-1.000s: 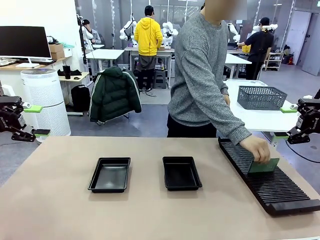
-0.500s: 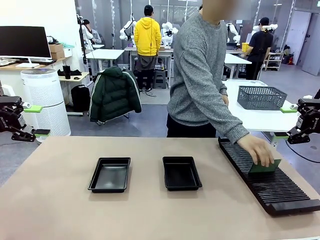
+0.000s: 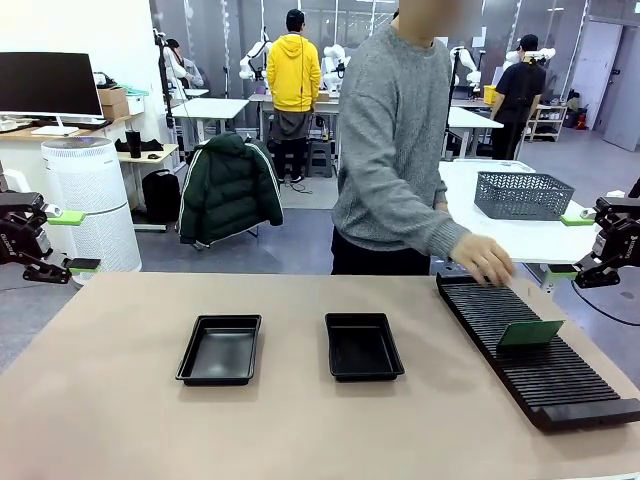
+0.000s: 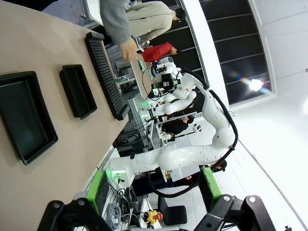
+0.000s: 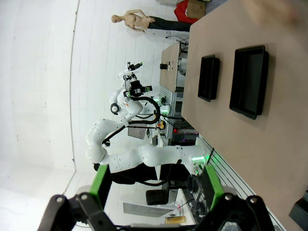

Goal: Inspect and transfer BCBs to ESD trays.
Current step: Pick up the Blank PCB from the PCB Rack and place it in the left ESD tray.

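Since the earlier frame we see the person's hand (image 3: 487,262) off the board (image 3: 530,333) and pulled back over the rack's far end. The thin green board now stands alone, tilted, in a slot of the long ribbed black rack (image 3: 560,385). The shallow black left tray (image 3: 220,348) and right tray (image 3: 363,345) haven't moved mid-counter (image 3: 300,435), well apart from the rack. The left gripper (image 3: 72,241) and right gripper (image 3: 568,245) are both wide, at the counter's sides.

Bright even light, person's hand (image 3: 483,258) seemingly blurred
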